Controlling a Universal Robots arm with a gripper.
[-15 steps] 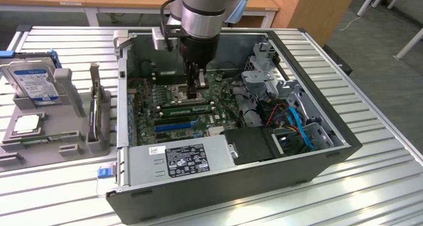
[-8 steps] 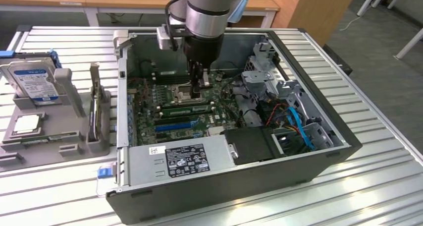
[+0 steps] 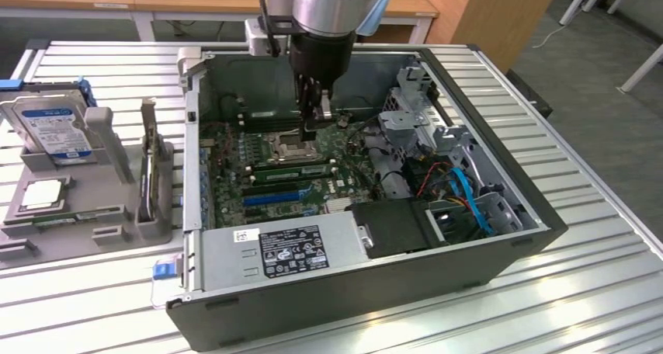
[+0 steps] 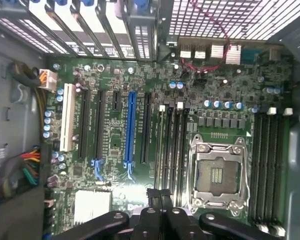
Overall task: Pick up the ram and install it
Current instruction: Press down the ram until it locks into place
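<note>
The ram [image 3: 293, 168], a long green stick with dark chips, lies along the black slots just in front of the CPU socket [image 3: 295, 147] inside the open computer case [image 3: 362, 292]. It looks seated in a slot. My gripper [image 3: 315, 126] hangs straight down into the case, above the socket and slightly behind the ram, not touching it. Its fingers are shut with nothing between them. In the wrist view the closed gripper [image 4: 160, 197] hovers over one end of the slot bank [image 4: 171, 150] beside the empty socket [image 4: 217, 175]; the ram cannot be made out there.
A grey fixture [image 3: 104, 234] at the exterior view's left holds a hard drive [image 3: 52, 129] with a blue-white label, a CPU chip [image 3: 43, 195] and a thin upright card [image 3: 154, 171]. The power supply [image 3: 285, 249], drive cage [image 3: 414, 121] and cables [image 3: 461, 187] crowd the case.
</note>
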